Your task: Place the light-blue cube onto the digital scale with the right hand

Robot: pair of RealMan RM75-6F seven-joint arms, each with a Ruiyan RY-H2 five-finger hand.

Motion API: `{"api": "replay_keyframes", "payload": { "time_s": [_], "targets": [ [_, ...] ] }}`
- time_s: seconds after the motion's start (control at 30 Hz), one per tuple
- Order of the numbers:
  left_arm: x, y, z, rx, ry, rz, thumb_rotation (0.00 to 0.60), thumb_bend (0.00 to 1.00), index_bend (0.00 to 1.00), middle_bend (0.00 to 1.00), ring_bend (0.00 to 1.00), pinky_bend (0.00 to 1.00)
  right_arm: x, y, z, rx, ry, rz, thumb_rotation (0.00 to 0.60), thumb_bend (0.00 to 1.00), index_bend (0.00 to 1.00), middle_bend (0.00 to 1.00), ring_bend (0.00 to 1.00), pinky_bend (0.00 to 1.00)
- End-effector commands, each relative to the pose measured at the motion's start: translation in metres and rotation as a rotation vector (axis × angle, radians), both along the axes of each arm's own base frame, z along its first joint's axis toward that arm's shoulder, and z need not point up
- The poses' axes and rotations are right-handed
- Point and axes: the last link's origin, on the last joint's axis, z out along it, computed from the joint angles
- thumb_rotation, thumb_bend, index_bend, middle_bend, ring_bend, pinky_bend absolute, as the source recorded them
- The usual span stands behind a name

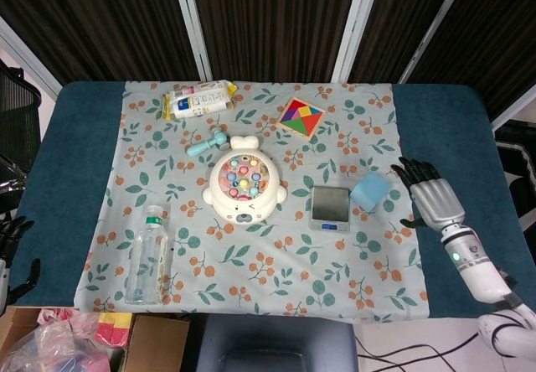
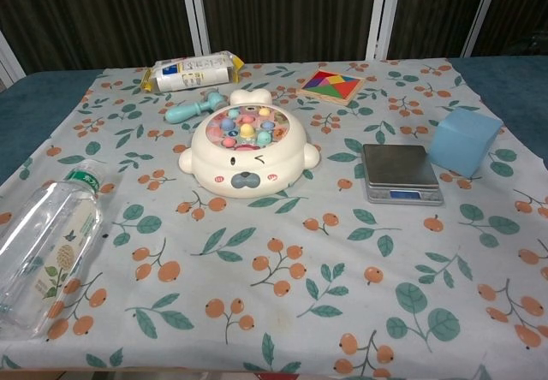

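We see the light-blue cube (image 1: 370, 192) sitting on the floral cloth (image 1: 260, 255) at centre right of the head view, just to the right of the digital scale (image 1: 330, 208) and apart from it; in the chest view the cube (image 2: 464, 141) is at right, a bit behind the scale (image 2: 401, 173). The scale platform has nothing on it. The right hand (image 1: 432, 201) is at the right edge of the cloth, just right of the cube, not touching it, fingers spread and holding nothing. Of the left hand (image 1: 8, 240) the dark fingers and part of the white palm show at the far lower left edge of the head view; it's open and holding nothing. Neither hand shows in the chest view. At frame centre sits a white round fishing toy (image 1: 245, 186), a teal toy hammer (image 1: 206, 144) up-left of it, a yellow-white snack packet (image 1: 198, 100) at upper left, a colourful tangram puzzle (image 1: 301, 117) at upper centre-right. A clear plastic bottle (image 1: 146, 256) lies on its side at lower left.
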Motion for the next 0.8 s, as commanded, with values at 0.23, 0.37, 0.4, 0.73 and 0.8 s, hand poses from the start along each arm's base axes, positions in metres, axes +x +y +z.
{"api": "replay_keyframes", "payload": {
  "time_s": [0.23,0.37,0.4,0.73,0.8],
  "targets": [
    [-0.001,0.001,0.001,0.001,-0.006,0.005,0.600,0.46,0.18,0.12,0.14,0.41,0.005,-0.045,-0.038,0.041,-0.029,-0.058,0.600,0.15,0.03,0.08,0.05,0.20],
    [-0.001,0.001,0.000,-0.003,-0.005,0.007,0.600,0.45,0.18,0.12,0.14,0.41,0.007,-0.055,-0.051,0.074,-0.029,-0.070,0.600,0.15,0.04,0.08,0.05,0.24],
    [-0.001,0.001,0.000,-0.007,-0.005,0.005,0.600,0.46,0.18,0.12,0.14,0.41,0.008,-0.057,-0.055,0.085,-0.034,-0.076,0.600,0.15,0.04,0.08,0.05,0.24],
    [0.000,0.001,-0.002,-0.024,-0.005,-0.002,0.600,0.45,0.18,0.12,0.14,0.41,0.010,-0.066,-0.068,0.117,-0.048,-0.090,0.600,0.15,0.08,0.08,0.06,0.28],
    [0.001,0.001,-0.004,-0.032,0.000,-0.009,0.600,0.46,0.18,0.12,0.14,0.41,0.010,-0.068,-0.075,0.127,-0.048,-0.094,0.600,0.15,0.11,0.10,0.08,0.32]
  ]
}}
